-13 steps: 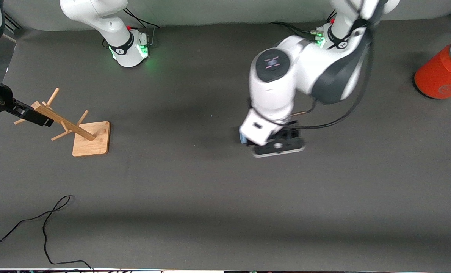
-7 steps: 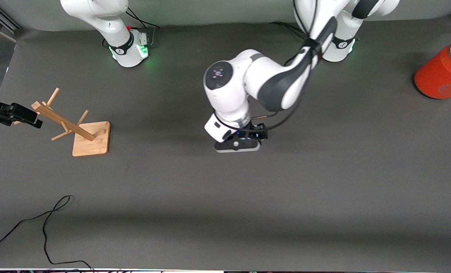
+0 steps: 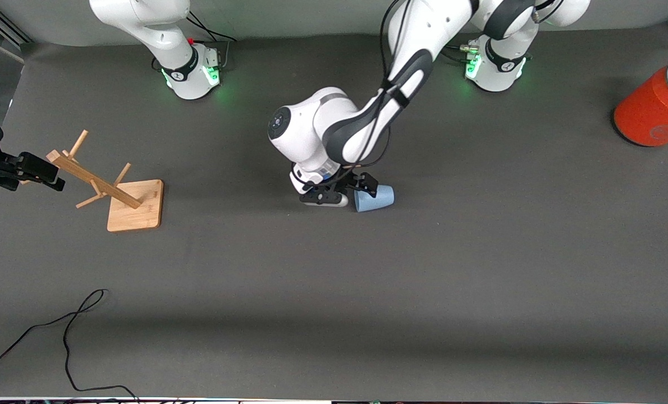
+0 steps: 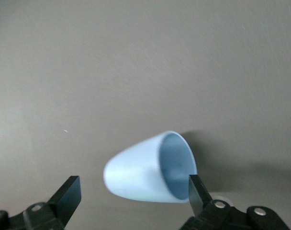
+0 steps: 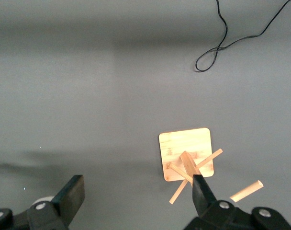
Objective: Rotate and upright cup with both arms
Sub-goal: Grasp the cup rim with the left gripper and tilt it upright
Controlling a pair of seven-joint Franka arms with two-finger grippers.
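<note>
The light-blue cup [image 3: 376,198] lies on its side on the dark table mat near the middle. Its rim faces the right arm's end of the table. My left gripper [image 3: 345,193] is low at the cup, open, with one finger [image 3: 366,184] by the rim. In the left wrist view the cup [image 4: 136,175] lies between the open fingers of my left gripper [image 4: 133,194], its rim close to one finger [image 4: 197,191]. My right gripper [image 3: 28,168] is open and empty over the mat's edge at the right arm's end, beside the top of the mug tree. It shows open in the right wrist view [image 5: 136,191].
A wooden mug tree [image 3: 115,193] on a square base stands toward the right arm's end; it also shows in the right wrist view [image 5: 186,153]. An orange cylinder with a grey top [image 3: 657,106] lies at the left arm's end. A black cable [image 3: 70,325] curls near the front edge.
My left arm has swung toward the right arm's end and turned its wrist. The cup, hidden under it before, now shows beside the gripper. My right gripper drew back from the mug tree's top.
</note>
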